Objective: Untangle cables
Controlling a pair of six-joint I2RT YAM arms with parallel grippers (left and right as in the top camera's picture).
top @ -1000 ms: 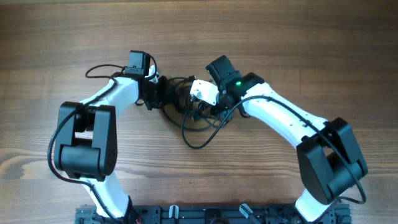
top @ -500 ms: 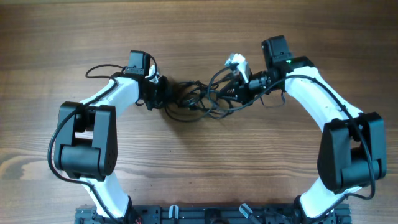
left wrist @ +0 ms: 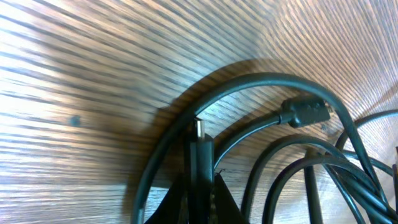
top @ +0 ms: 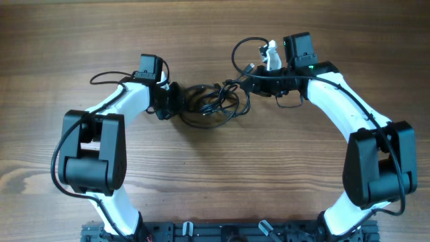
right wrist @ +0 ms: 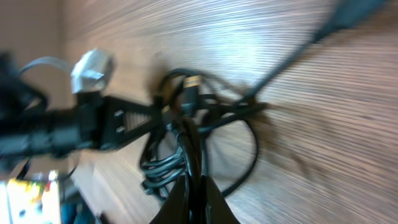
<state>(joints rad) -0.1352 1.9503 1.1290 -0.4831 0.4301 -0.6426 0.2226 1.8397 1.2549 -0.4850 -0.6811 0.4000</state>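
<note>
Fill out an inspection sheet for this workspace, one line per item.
Surface: wooden table, plain grain.
Job's things: black cables in a tangled clump between the two arms; a white piece shows beside the right arm's wrist.
Clutter: nothing seen.
Hands: left hand shut on a cable just below its plug end; right hand shut on a strand that leads into the clump.
Cables: thicker arm wires loop off both arms.
Surroundings: black rail along the near table edge; blurred coloured items beyond the table.
</note>
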